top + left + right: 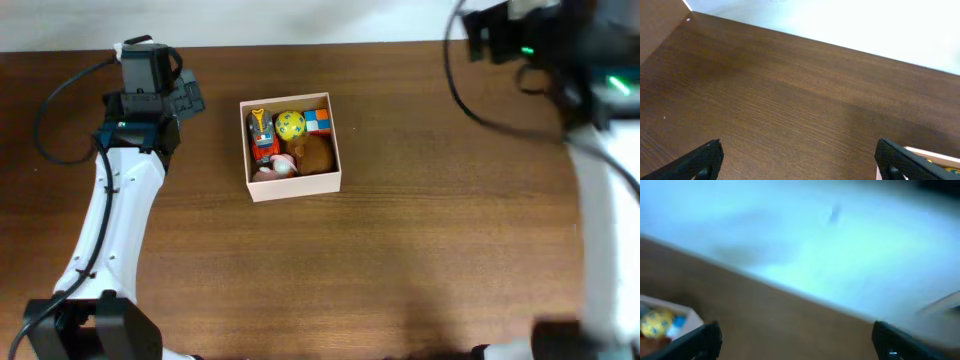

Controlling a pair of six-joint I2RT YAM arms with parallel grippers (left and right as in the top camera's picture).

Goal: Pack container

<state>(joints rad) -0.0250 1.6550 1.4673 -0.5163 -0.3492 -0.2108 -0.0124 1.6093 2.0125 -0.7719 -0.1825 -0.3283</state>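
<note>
The container [296, 186] is a square white-walled box in the middle of the table. It holds a yellow ball [290, 124], an orange, white and blue cube [318, 120], a brown plush [316, 153], an orange and blue toy [262, 135] and a pink toy [280, 167]. My left gripper [190, 97] is left of the container, open and empty over bare wood [799, 155]. A corner of the container [935, 156] shows by its right finger. My right gripper [478, 40] is at the far right edge, open and empty [795, 340]. The right wrist view is blurred and shows the container [687, 314] at lower left.
The brown wooden table [400, 260] ends at a white back surface [300, 20] along the far edge. Black cables [50, 110] [470, 100] loop beside the left arm and near the right arm.
</note>
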